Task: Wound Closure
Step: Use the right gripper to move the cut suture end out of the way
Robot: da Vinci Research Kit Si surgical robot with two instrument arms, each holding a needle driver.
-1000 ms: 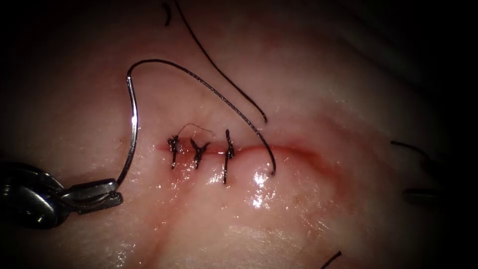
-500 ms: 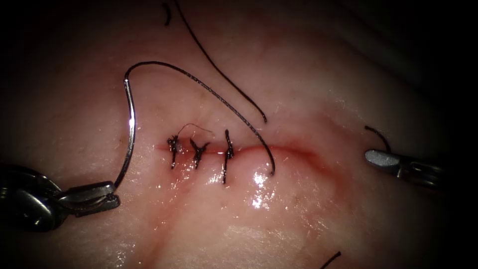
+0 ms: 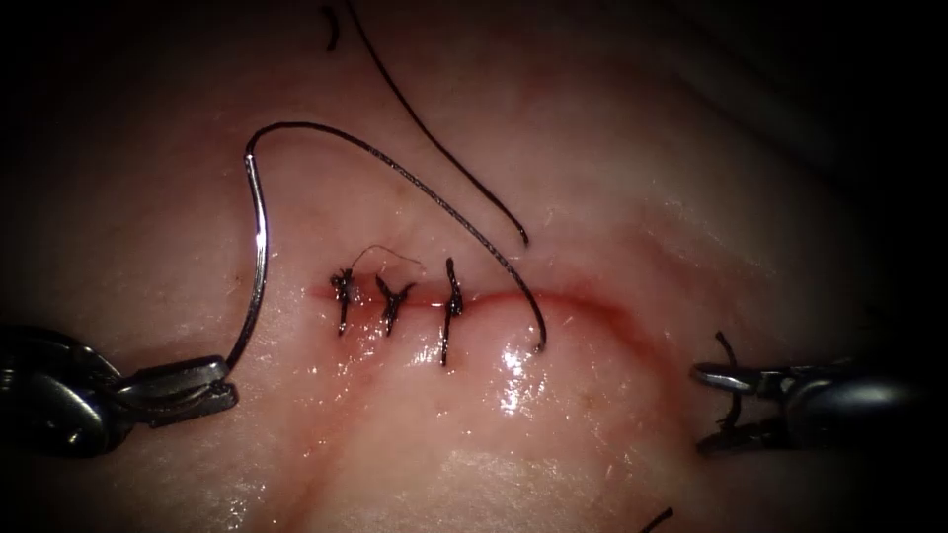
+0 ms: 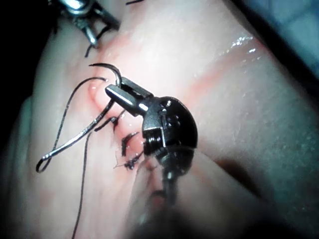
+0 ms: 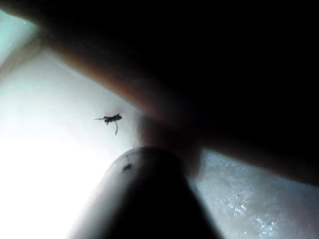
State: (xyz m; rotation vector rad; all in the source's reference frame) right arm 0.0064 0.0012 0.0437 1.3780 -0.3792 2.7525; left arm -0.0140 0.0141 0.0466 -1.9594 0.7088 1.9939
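The needle (image 3: 259, 247) is gripped near one end of its curve by the closed fingers of the left tool (image 3: 202, 383), low at the left edge of the endoscope frame. The needle's body arcs upward, well left of the cut (image 3: 523, 296), and lies free above the tissue (image 3: 592, 444), not in it. From its upper end the thread (image 3: 434, 202) is carried in a loop toward the centre and is seen entering the tissue just below the cut, right of the three finished stitches (image 3: 395, 301). At the lower right, the right tool (image 3: 716, 410) is seen with fingers parted; a short cut end of thread (image 3: 729, 380) stands between them, but whether it is touched cannot be told. Nothing is held there.

The needle is judged stiff, thin and slippery, liable to swivel if clamped on its curve; a hold on the flatter body behind the point would seem safest. The thread looks limp and light, the tissue soft and wet.
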